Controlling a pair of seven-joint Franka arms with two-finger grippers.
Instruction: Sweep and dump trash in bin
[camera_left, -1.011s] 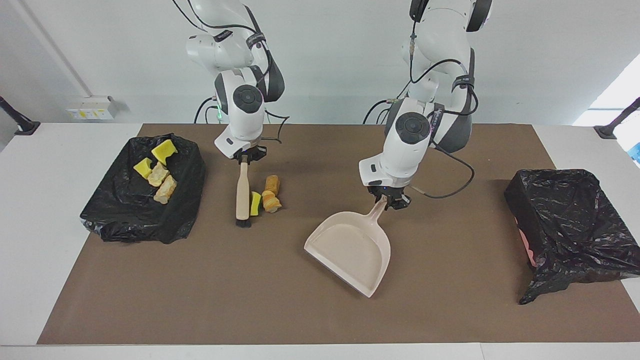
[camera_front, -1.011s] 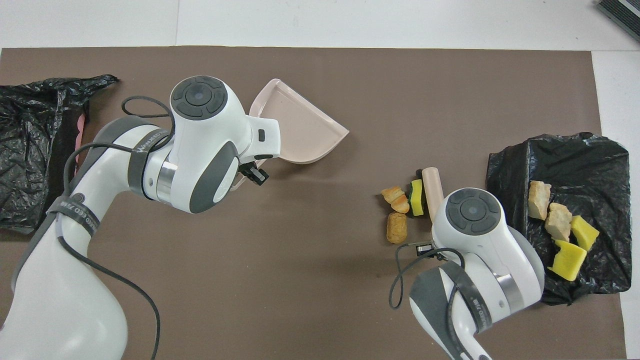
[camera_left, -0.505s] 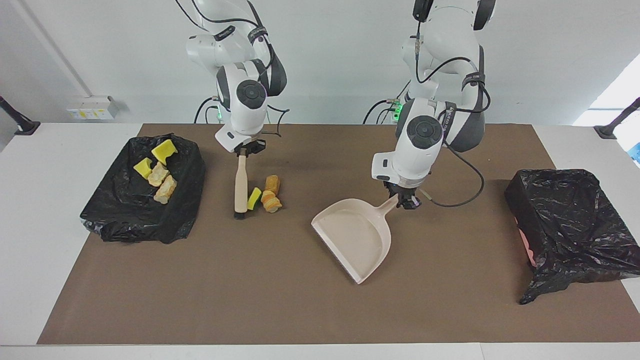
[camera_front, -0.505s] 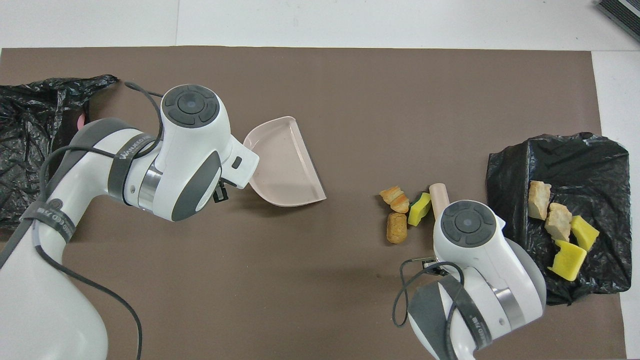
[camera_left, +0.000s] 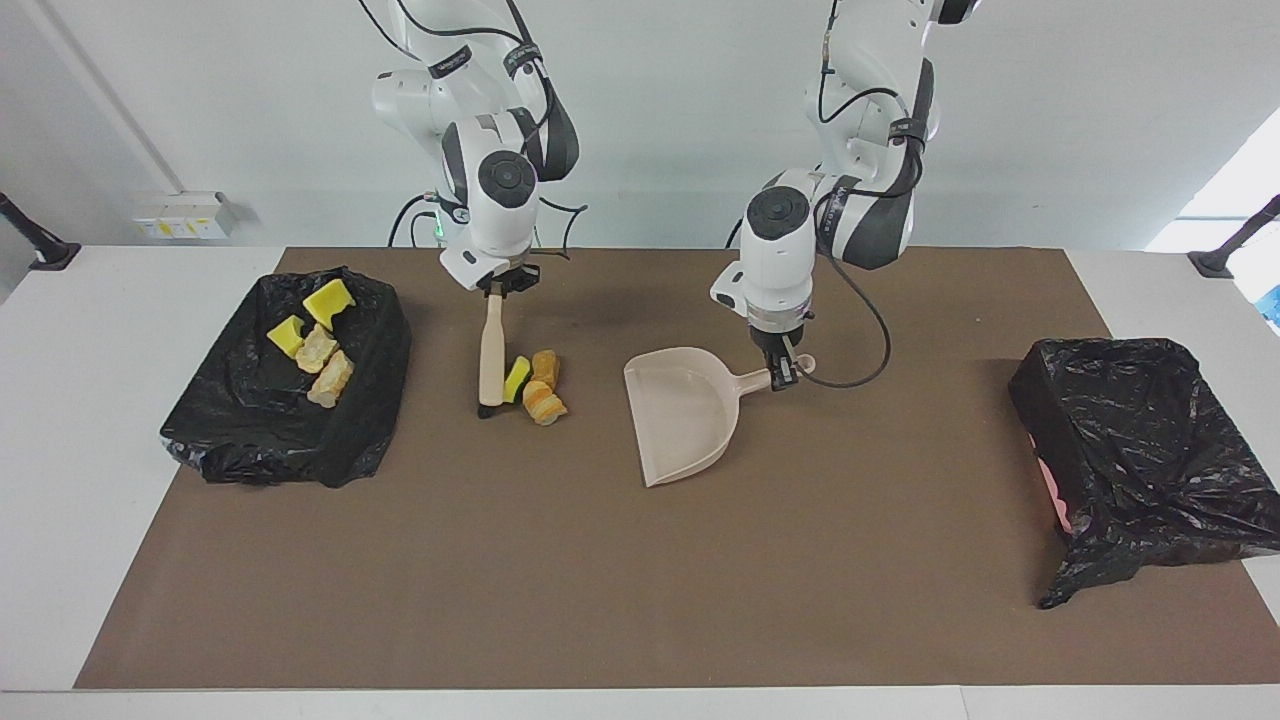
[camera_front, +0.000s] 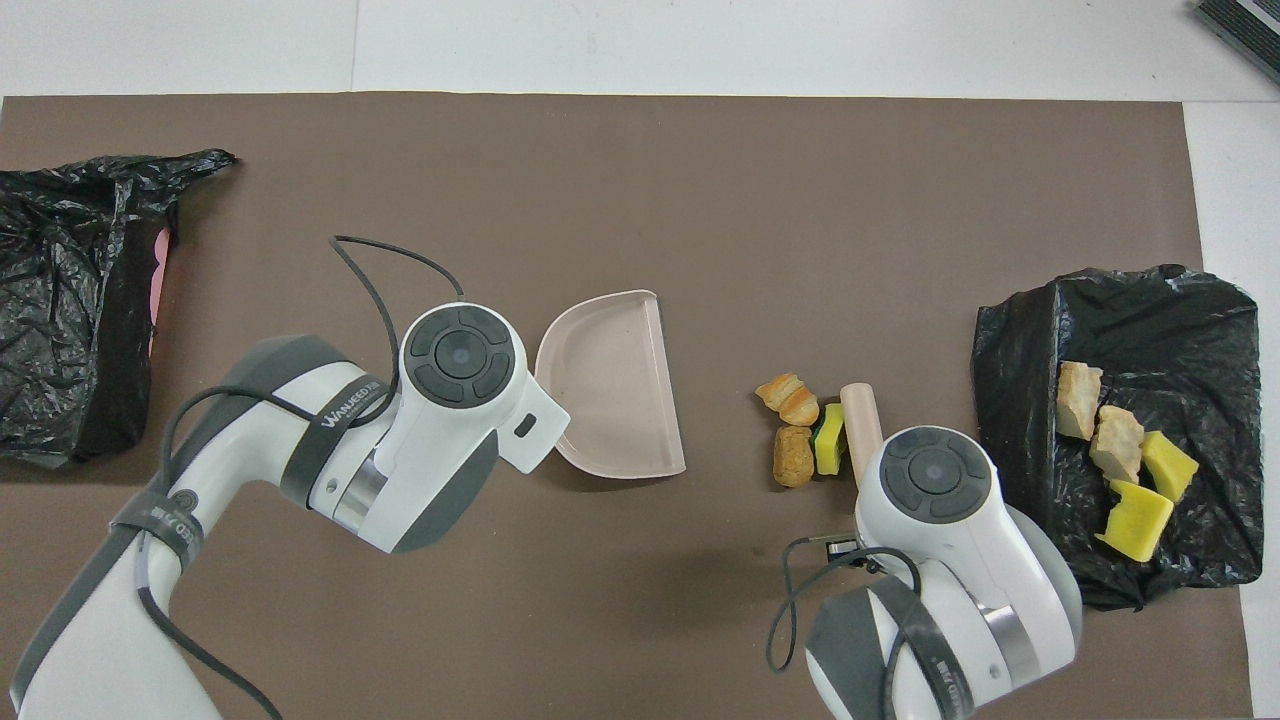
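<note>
1. Our right gripper (camera_left: 494, 288) has its fingers clamped on the brush (camera_left: 490, 352); our left gripper (camera_left: 783, 374), likewise closed, holds the dustpan (camera_left: 678, 413).
2. Loose trash (camera_left: 538, 385) lies touching the brush, between it and the dustpan, unswept.
3. The nearby bin (camera_left: 375, 400) already holds some pieces.

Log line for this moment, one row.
right gripper: shut on brush, against trash | left gripper: shut on dustpan, mouth facing trash | nothing in dustpan yet
</note>
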